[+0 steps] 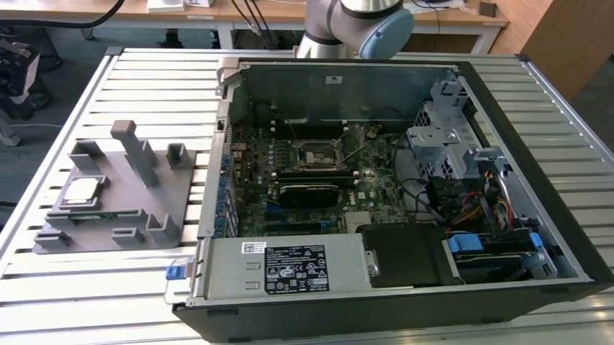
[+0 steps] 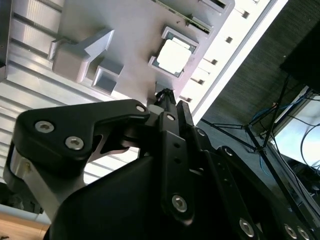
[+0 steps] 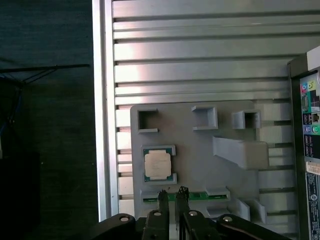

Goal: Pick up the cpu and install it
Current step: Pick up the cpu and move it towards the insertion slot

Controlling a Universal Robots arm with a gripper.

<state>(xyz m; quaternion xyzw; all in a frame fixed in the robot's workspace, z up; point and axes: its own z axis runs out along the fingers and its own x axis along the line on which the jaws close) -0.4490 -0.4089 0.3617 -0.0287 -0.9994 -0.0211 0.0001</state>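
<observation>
The cpu (image 3: 158,164) lies flat in a square pocket of the grey fixture (image 3: 200,145). The fixture sits on the slatted tabletop (image 1: 144,79), at the exterior view's left of the open case (image 1: 537,237). The pincer (image 3: 173,194) hangs over the fixture near the cpu, closed to a thin slit and holding nothing.

The counter (image 1: 144,86) is a slatted metal surface with parallel grooves. Two items rest directly on it. A grey fixture plate (image 1: 120,198) lies toward the exterior view's left. An open computer case (image 1: 384,313) lies toward the exterior view's right, just beside the plate.
</observation>
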